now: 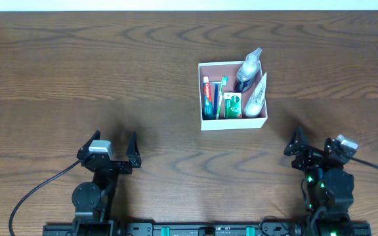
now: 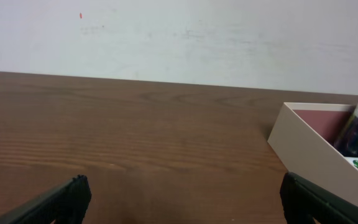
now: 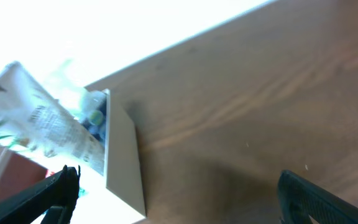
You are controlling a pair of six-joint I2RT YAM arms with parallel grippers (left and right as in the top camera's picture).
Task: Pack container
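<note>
Overhead: container holds toothpaste, toothbrush, green packet, bottle, white tube; left claw, right claw wide

The container sits on the dark wood-grain table.

Dark brown wood grain across table, smooth, slight sheen. Thin matt white card-like walls on container, dusty pink matt inside. Clear glossy plastic on bottle; shiny printed film on white sachet. Printed gloss on green packet and toothpaste tube. Matt black plastic look on left gripper and right gripper.
</note>
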